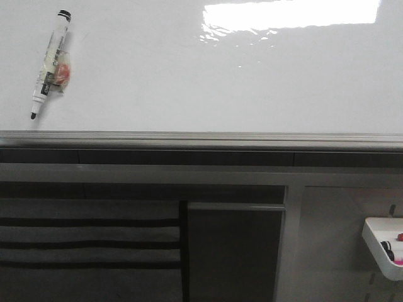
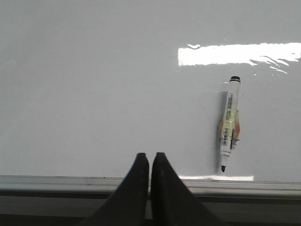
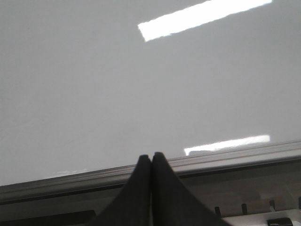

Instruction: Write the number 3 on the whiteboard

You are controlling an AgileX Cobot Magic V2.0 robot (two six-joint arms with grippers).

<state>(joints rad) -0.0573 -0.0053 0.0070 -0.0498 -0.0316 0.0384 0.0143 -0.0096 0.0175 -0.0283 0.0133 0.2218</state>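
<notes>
Front view: marker (image 1: 51, 64) on whiteboard (image 1: 239, 82)

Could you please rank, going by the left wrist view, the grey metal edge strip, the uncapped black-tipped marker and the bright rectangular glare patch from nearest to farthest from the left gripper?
1. Grey metal edge strip: just beyond the left gripper.
2. Uncapped black-tipped marker: lying on the glossy whiteboard, off to one side.
3. Bright rectangular glare patch: past the marker's far end.

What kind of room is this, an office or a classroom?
Hard to say for sure; it looks like a lab or workshop bench. A big whiteboard lies flat with an uncapped marker on it, and a small white tray of more markers hangs below.
</notes>
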